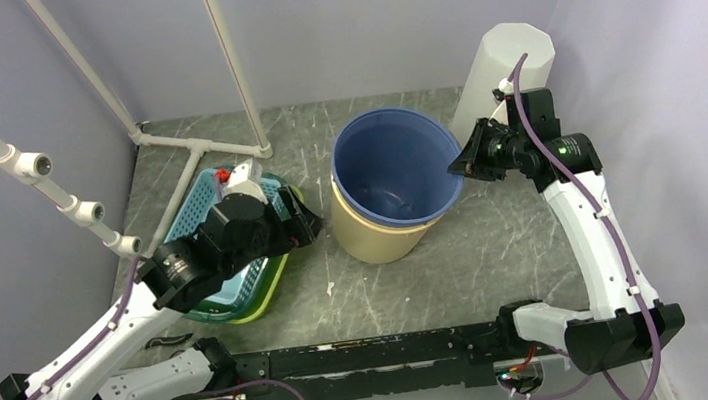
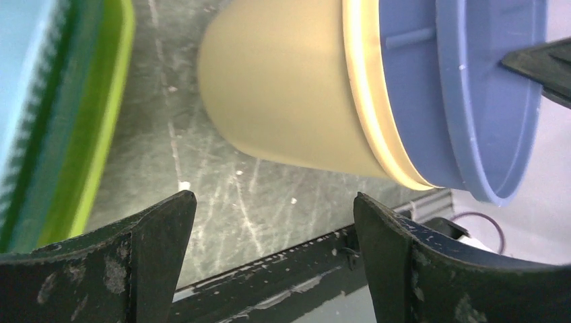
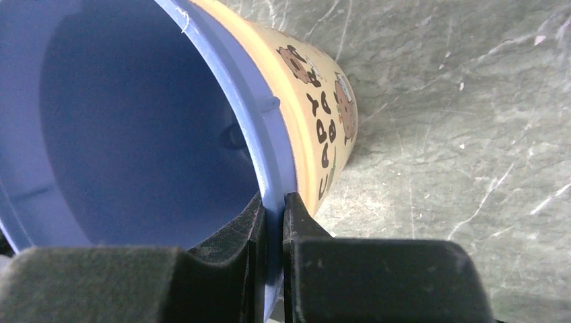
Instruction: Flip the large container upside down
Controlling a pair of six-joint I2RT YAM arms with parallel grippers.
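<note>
Right gripper is pinching the blue rim of the large container, one finger inside and one outside. That tan-walled bucket is sitting mouth-up at the middle of the table. Left gripper is hovering wide open just beside its left wall, holding nothing, next to a blue basket lying in a green tray. A white cylinder is standing behind the right arm.

You have a grey marbled desk. On its left side a pale blue basket sits nested in green trays, the outer one lime. A white pipe frame stands behind them, and a tall white canister stands upright at the back right.
</note>
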